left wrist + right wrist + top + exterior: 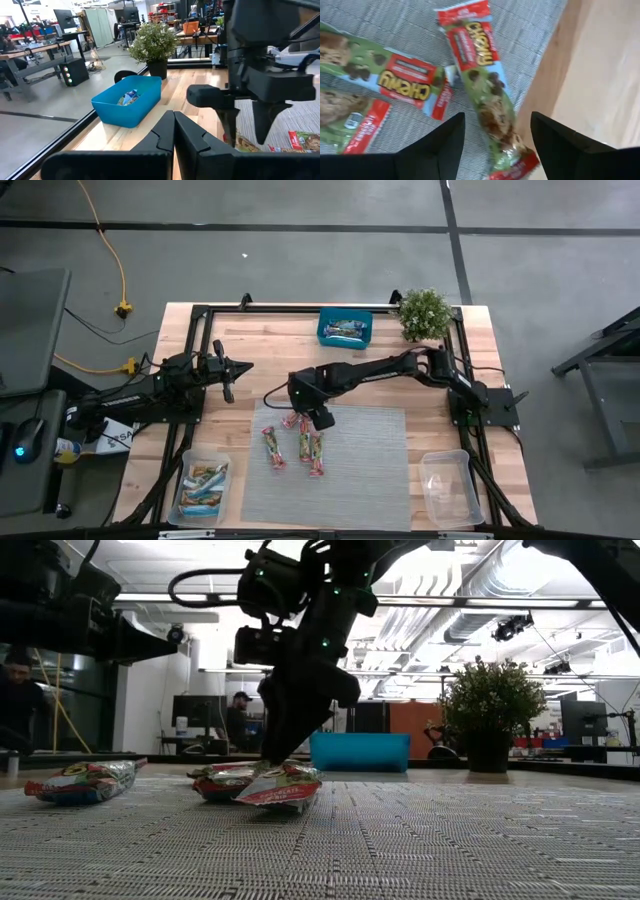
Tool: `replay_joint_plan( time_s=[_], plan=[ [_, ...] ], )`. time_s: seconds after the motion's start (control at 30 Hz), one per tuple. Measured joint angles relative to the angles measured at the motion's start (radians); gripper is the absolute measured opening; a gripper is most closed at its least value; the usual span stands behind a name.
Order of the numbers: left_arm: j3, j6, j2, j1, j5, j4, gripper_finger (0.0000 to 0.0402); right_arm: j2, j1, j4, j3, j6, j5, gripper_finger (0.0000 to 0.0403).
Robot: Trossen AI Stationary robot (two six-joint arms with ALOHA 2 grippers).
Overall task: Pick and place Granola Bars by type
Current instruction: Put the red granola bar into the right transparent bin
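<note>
we see the right gripper (318, 418) lowered over the upper left corner of the grey mat (370, 470), its fingers (442, 145) apart and straddling one granola bar (487, 100) that lies at the mat's edge beside bare wood; in the right wrist view the bar sits between the two dark fingers and we cannot tell whether they touch it. from above, that bar (291, 420) lies at about nine o'clock of the gripper, just beside it, and three more granola bars (304, 446) lie in a loose row on the mat at about six to seven o'clock of it, close together. in the low view the gripper (290, 745) comes down behind the nearest bars (280, 788), with another bar (85, 782) well apart at nine o'clock. the left gripper (228, 375) waits above the bench (260, 340) at ten o'clock of the mat, its fingers (172, 135) pressed together and holding nothing. a clear tub (203, 488) at seven o'clock of the mat holds several light blue bars; a second clear tub (447, 488) stands at four o'clock. a teal box (344, 329) with wrapped items inside stands at twelve o'clock, near a potted plant (425, 313) at one o'clock.
</note>
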Motion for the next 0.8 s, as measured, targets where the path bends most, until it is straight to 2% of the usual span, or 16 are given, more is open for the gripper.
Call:
replay_joint_plan(
  time_s=[0.33,0.8],
  plan=[
    [0.000,0.000,0.000,0.000,0.000,0.000,0.0001,0.009,-0.023,-0.014,0.000,-0.028,-0.055,0.0209],
    [0.000,0.000,0.000,0.000,-0.001,0.000,0.0001,0.040,-0.014,-0.052,0.000,-0.050,-0.020,0.0208]
  ],
)
